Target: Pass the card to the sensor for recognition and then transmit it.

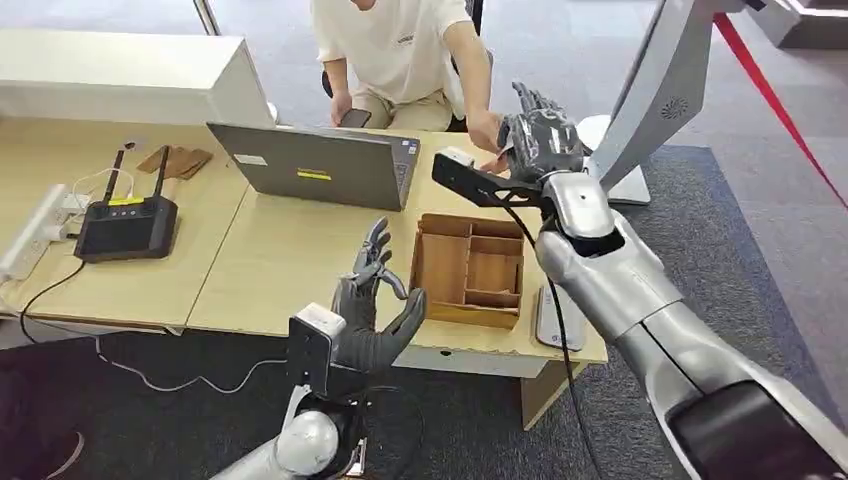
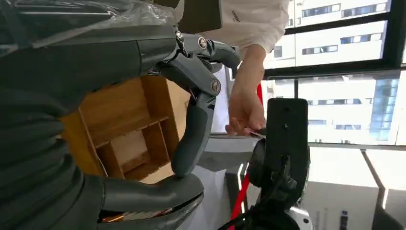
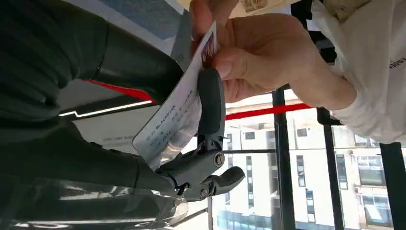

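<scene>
In the right wrist view a white card (image 3: 174, 117) with printed text sits pinched between the thumb and a finger of my right hand (image 3: 210, 110). A person's hand (image 3: 258, 52) grips the card's far end at the same time. The head view shows my right hand (image 1: 540, 140) raised past the table's far right corner, meeting the person's hand (image 1: 487, 130). My left hand (image 1: 375, 305) hovers over the table's front edge, fingers spread and holding nothing, just left of the wooden box (image 1: 468, 268). The left hand's fingers (image 2: 196, 120) point up beside that box (image 2: 124, 129).
A seated person in a white shirt (image 1: 395, 45) faces me across the table. An open laptop (image 1: 315, 165) stands mid-table. A black device with antennas (image 1: 125, 225) and cables lie at the left. A flat white device (image 1: 555, 320) rests at the table's right edge.
</scene>
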